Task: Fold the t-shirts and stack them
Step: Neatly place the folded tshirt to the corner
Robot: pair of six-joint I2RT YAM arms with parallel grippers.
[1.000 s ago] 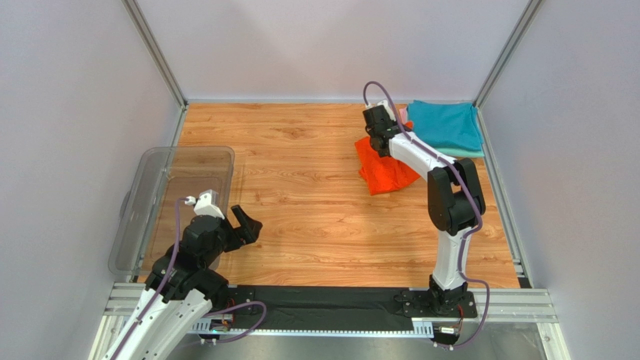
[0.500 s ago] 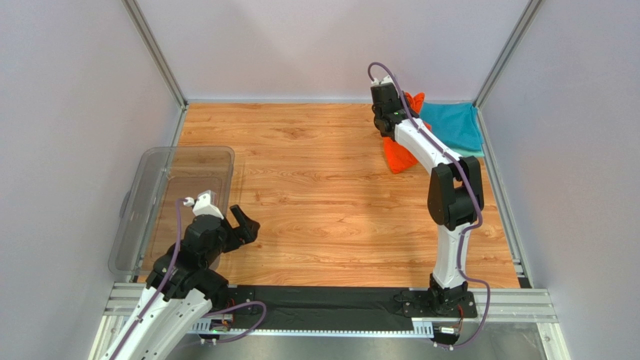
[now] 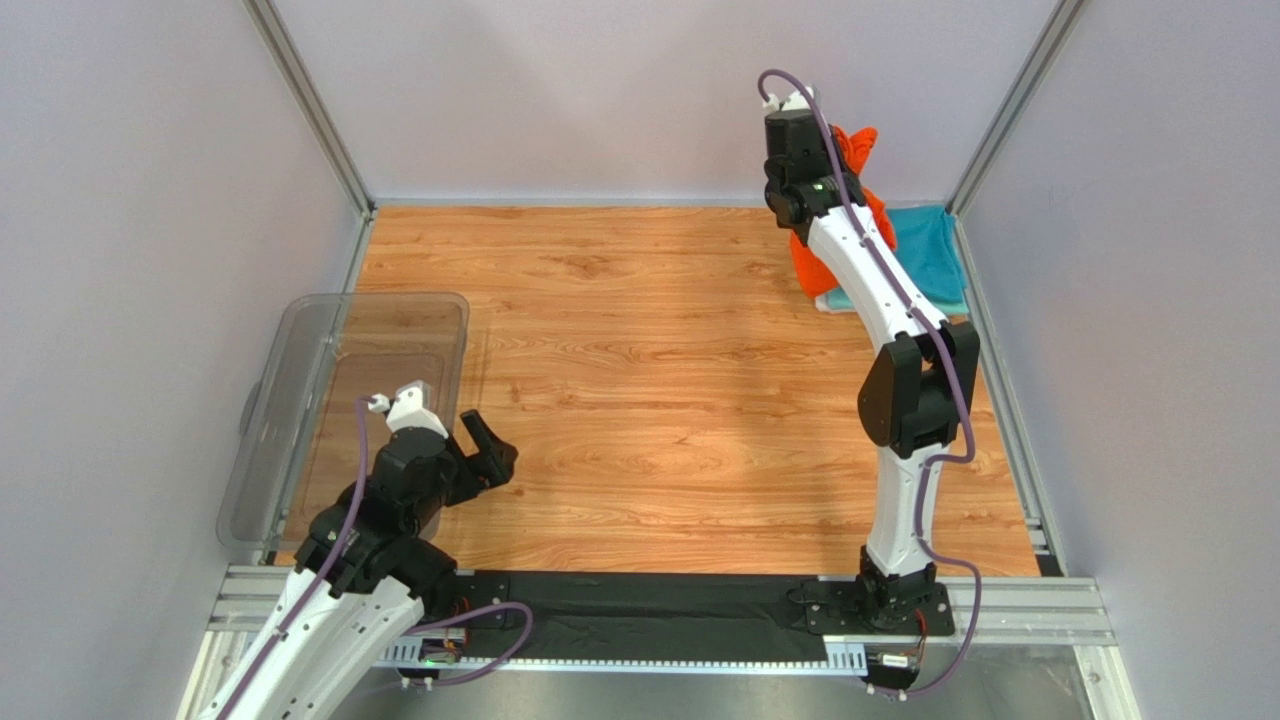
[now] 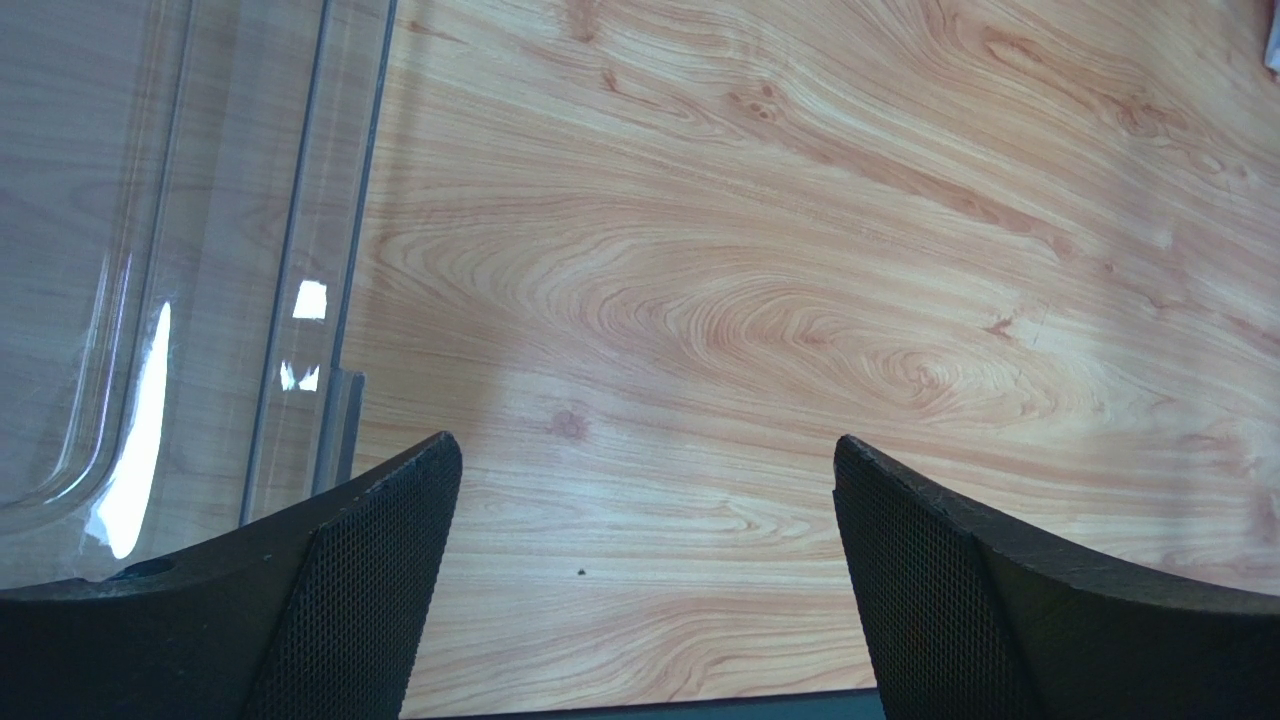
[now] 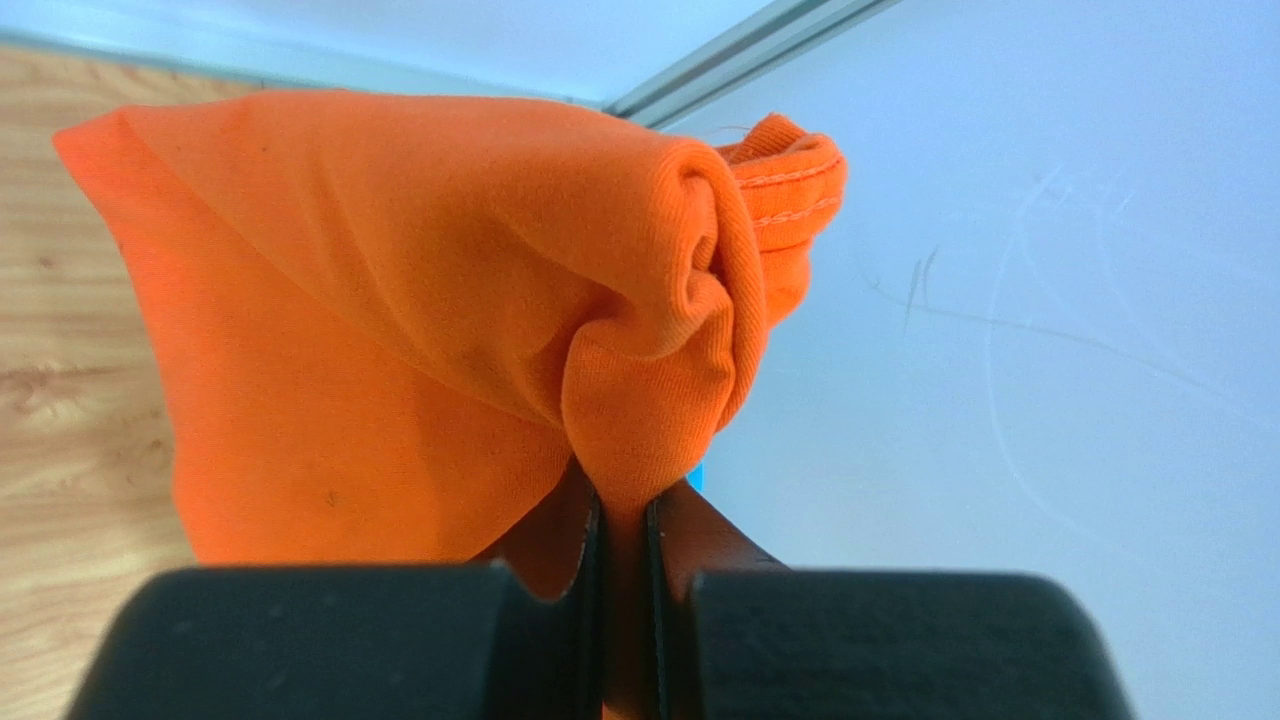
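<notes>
My right gripper [image 5: 622, 518] is shut on a bunched fold of the bright orange t-shirt [image 5: 406, 315] and holds it up in the air at the far right corner. In the top view the orange t-shirt [image 3: 858, 150] hangs behind the right arm, with more of it lower down [image 3: 812, 270]. A teal t-shirt [image 3: 929, 248] lies flat on the table under it, by the right wall. My left gripper [image 3: 478, 458] is open and empty, low over the wood near the left front; its fingers [image 4: 376, 570] frame bare table. A pale edge shows under the teal shirt.
A clear plastic tub [image 3: 301, 390] stands along the left wall, right beside my left gripper; its rim shows in the left wrist view [image 4: 323, 240]. Grey walls close in the table [image 3: 661, 375] on three sides. A black strip runs along the near edge.
</notes>
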